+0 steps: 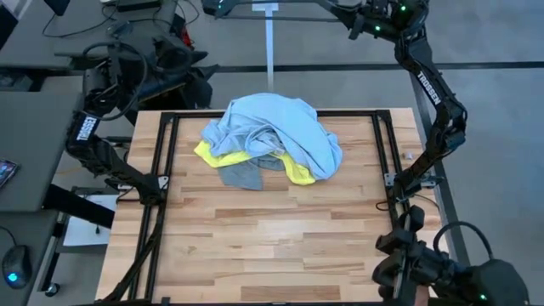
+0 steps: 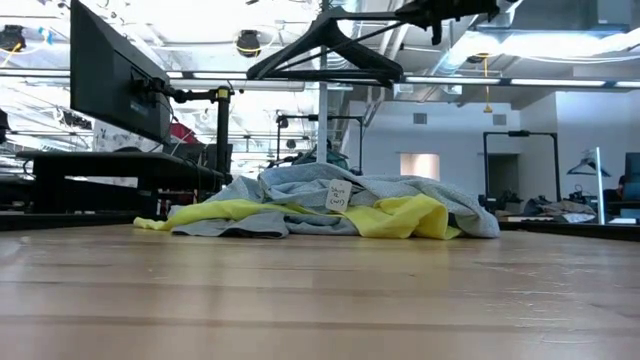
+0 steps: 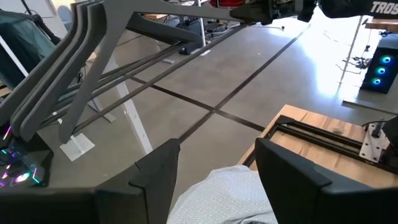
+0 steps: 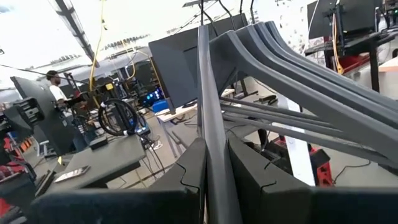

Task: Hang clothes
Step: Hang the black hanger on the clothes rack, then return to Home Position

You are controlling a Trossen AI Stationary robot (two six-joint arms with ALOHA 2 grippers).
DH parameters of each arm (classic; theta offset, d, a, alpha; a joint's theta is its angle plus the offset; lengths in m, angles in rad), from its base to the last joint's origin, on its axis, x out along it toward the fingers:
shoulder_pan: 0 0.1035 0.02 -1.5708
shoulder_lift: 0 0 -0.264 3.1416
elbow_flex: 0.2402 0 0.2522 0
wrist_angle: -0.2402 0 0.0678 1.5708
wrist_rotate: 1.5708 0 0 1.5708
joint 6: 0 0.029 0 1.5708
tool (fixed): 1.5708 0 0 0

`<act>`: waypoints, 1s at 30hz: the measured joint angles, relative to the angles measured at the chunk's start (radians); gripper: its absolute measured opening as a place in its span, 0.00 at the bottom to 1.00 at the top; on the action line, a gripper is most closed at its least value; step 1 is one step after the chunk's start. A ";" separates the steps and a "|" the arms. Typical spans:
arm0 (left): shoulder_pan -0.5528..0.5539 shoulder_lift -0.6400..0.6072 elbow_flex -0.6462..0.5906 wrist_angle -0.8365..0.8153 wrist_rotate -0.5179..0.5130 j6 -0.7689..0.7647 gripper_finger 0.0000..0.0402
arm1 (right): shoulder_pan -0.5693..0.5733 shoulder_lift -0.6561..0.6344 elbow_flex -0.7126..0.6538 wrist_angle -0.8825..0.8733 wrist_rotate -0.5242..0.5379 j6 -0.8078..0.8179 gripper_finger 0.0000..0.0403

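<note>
Crumpled heap of pale-blue, neon-yellow and grey fabric clothes point(image 1: 270, 140) on worktop; right pincer point(image 4: 214, 168), well beyond, clenched on grey hanger bar point(image 4: 211, 124); left pincer point(image 3: 214, 171) released.

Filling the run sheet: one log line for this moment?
left gripper: open, held high | right gripper: shut on hanger | clothes pile: on table

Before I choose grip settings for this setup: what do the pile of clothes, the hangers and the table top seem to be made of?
The clothes look like soft, matte woven or knit fabric: they slump in creased folds. The hangers, one clamped in the right gripper, look like smooth grey moulded plastic with a dull sheen, though painted metal is possible. The table top looks like lightly finished wood: pale planks with visible grain and joints.
</note>
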 joint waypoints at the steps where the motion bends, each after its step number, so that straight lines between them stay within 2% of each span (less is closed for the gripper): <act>1: 0.000 0.000 0.000 0.000 0.000 0.000 0.49 | 0.000 0.000 0.000 0.000 0.003 -0.007 0.14; 8: 0.000 -0.001 0.000 -0.003 0.000 0.000 0.49 | -0.019 -0.002 0.000 -0.053 0.007 -0.023 0.41; 14: 0.004 -0.001 0.001 -0.097 -0.013 -0.016 0.49 | -0.084 -0.041 0.000 -0.316 0.005 -0.210 0.52; 20: 0.007 0.030 0.001 -0.301 -0.031 -0.118 0.49 | -0.114 -0.118 0.000 -0.613 0.007 -0.375 0.53; 23: 0.004 0.056 0.001 -0.377 -0.035 -0.168 0.49 | -0.057 -0.154 0.000 -0.831 0.003 -0.478 0.52; 25: -0.021 0.072 -0.005 -0.367 -0.034 -0.178 0.47 | 0.009 -0.174 -0.035 -0.928 -0.008 -0.535 0.50; 27: -0.065 0.075 -0.034 -0.296 -0.031 -0.170 0.45 | 0.075 -0.206 -0.130 -0.936 -0.042 -0.526 0.47; 30: -0.124 0.059 -0.124 -0.171 -0.019 -0.148 0.39 | 0.164 -0.283 -0.349 -0.804 -0.057 -0.450 0.38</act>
